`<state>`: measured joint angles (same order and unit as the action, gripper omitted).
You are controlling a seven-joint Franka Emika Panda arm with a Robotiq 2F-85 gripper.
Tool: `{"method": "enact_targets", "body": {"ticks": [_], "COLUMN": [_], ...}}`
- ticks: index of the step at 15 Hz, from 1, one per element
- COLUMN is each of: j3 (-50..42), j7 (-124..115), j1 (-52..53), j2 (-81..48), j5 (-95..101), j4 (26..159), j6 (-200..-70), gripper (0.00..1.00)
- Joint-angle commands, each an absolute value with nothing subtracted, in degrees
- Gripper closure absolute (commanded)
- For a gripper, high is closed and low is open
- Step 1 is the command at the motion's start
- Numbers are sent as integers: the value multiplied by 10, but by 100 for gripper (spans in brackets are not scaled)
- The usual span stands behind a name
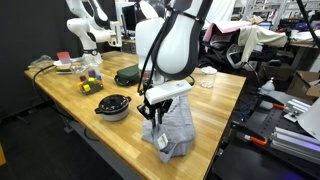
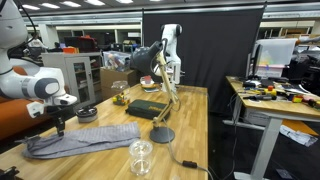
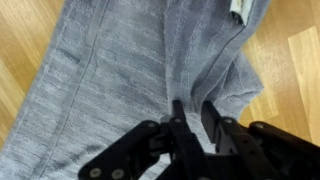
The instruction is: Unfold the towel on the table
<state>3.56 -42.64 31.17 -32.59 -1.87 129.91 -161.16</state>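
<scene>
Towel (image 1: 172, 132) lies bunched lengthwise on bench (image 1: 215, 100), close to the front edge. Gripper (image 3: 193, 110) narrow, fingers closing on raised fold of towel. Risks: pinch may catch both layers, so lift drags whole cloth instead of opening it. Shallow bite may slip — pull toward edge could drop towel off bench.

**White Shell, Black Claw**

My arm (image 1: 170, 45) is glossy white — rounded, bulbous segments with grey bands at the joints. A black cable (image 1: 147, 78) runs down its side. My gripper (image 3: 194, 108) is matte black — slim linkage bars, two narrow fingers (image 3: 179, 120), small pivot pins showing.
</scene>
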Motion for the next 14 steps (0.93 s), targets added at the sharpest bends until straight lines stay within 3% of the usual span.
{"method": "enact_targets", "body": {"ticks": [1,14], "j3": [41,47], "j7": [-419,-405], "j1": [306,307], "j2": [-332,-311], "j5": [-26,-23], "j4": [1297,1309], "j6": [-1626,-1645], "gripper": [99,100]}}
